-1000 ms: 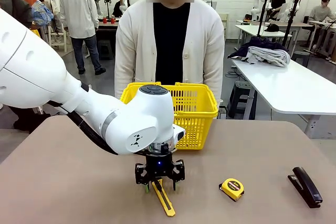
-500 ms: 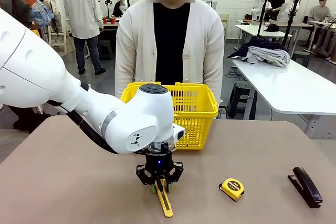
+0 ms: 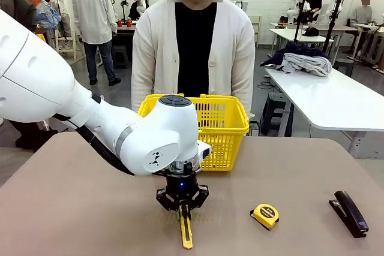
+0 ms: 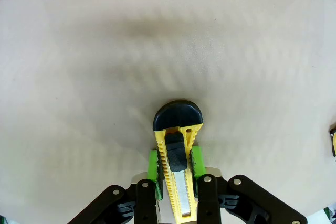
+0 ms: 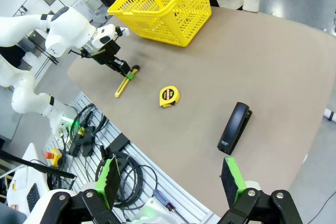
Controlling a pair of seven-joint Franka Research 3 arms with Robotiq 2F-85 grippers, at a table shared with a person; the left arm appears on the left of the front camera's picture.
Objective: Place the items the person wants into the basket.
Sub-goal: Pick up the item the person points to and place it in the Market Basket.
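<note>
Two green pads of the left gripper [image 3: 182,209] just clamped the knife [image 3: 186,229], which straightened up on the table. Grab's done, basket [image 3: 223,125] next. Right gripper [image 5: 171,182] hangs spread, empty.

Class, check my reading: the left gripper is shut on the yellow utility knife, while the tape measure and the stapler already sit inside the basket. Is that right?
Not quite. The left gripper is shut on the yellow utility knife, but the front view shows the tape measure and stapler lying on the table, outside the basket.
</note>
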